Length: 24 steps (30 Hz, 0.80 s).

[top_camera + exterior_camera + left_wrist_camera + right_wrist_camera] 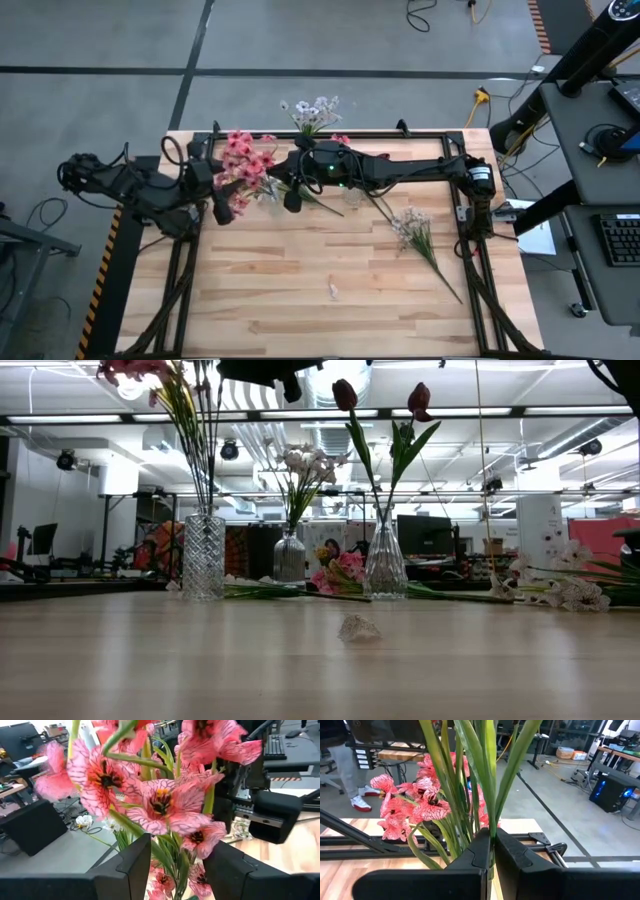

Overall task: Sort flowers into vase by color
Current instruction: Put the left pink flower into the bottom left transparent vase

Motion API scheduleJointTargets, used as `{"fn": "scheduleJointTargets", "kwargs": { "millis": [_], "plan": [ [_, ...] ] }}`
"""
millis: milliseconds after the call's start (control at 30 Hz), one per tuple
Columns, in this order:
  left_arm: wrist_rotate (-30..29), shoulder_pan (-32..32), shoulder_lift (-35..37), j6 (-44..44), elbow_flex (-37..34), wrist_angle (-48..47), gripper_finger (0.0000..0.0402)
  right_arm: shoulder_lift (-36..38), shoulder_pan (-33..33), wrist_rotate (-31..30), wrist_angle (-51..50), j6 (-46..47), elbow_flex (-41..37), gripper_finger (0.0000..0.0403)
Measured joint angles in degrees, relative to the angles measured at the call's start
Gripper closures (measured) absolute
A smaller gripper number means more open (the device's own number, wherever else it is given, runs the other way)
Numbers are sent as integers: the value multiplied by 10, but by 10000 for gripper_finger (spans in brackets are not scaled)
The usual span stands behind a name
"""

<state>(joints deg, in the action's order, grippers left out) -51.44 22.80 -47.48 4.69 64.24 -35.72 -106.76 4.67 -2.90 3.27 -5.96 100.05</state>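
Three glass vases stand in a row near the table's far edge. A cut-glass vase [203, 555] holds pink blossoms [245, 160]. A small vase [289, 556] holds white blossoms [314, 111], and a third vase [385, 565] holds two dark red tulips [344, 395]. A white-lilac stem [415, 230] lies flat on the table's right side. More pink blossoms [340, 572] lie behind the vases. My left gripper [177, 870] is open, with its fingers on either side of the pink blossoms' stalks. My right gripper [492, 850] is beside the pink blossoms, shut on green stalks. My right gripper pinches a bundle of green stalks and long leaves [489, 827] between its two fingers. The stalks rise out of the fingers and leave the wrist view, with pink blossoms in sight to their left.
A small crumpled scrap [358, 628] lies mid-table, toward the near edge. The dark frame rail [420, 133] runs along the far edge behind the vases. Bare wood [300, 290] covers the near half of the table. A person's legs [350, 775] show beyond the table.
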Motion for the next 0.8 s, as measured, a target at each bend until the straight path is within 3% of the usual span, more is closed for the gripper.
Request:
{"fn": "scheduleJointTargets", "kwargs": {
  "millis": [800],
  "plan": [
    [0,64,0,14,81,-48,246,-2,6,-8,-12,12,-28,390]
  ]
}}
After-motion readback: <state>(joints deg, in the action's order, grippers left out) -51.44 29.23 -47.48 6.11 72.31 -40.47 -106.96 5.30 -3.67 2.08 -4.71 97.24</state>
